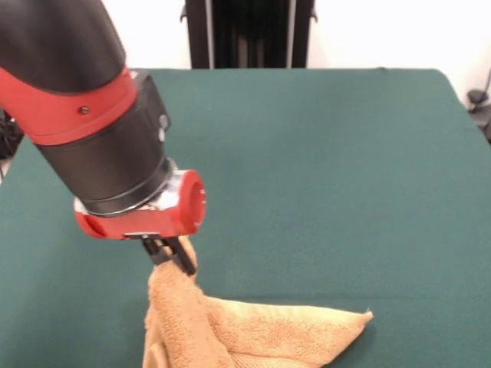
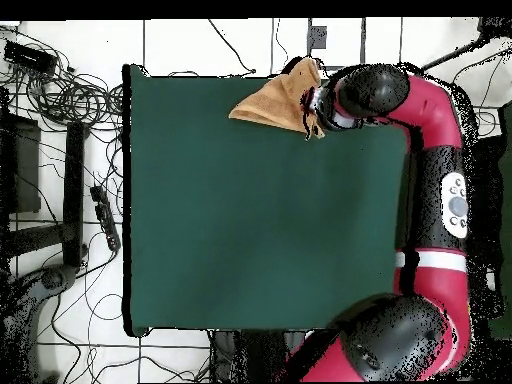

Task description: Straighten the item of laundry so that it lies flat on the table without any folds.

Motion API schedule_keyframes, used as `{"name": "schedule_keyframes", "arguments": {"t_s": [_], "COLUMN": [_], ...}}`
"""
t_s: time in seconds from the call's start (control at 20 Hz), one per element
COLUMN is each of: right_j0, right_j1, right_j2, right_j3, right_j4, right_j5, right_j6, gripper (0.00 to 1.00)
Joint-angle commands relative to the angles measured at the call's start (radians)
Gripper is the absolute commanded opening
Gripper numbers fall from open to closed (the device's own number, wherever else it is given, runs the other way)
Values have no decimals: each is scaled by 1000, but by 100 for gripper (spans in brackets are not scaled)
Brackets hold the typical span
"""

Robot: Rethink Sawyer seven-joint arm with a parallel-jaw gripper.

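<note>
The orange-yellow terry towel (image 1: 238, 330) lies bunched and folded at the near edge of the green table (image 1: 330, 169), running off the picture's bottom. One corner is pulled up into a peak. My gripper (image 1: 170, 254) is shut on that raised corner, well above the table. In the overhead view the towel (image 2: 272, 98) sits at the far edge of the table (image 2: 250, 220), with the gripper (image 2: 313, 110) at its right end under the arm's wrist.
The red and black arm (image 2: 440, 200) reaches along the table's right side in the overhead view. Cables and equipment (image 2: 60, 150) lie on the floor left of the table. The black pedestal (image 1: 249, 34) stands beyond the table's far edge.
</note>
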Motion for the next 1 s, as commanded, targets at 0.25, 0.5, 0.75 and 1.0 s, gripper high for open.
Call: {"name": "schedule_keyframes", "arguments": {"t_s": [0.25,0.5,0.75,1.0], "right_j0": [164,152,109,65], "right_j1": [134,151,159,169], "right_j2": [49,246,497,802], "right_j3": [-394,-496,-540,-586], "right_j4": [-71,-245,-477,-785], "right_j5": [483,632,752,852], "right_j6": [228,244,237,214], "gripper": [0,0,0,0]}}
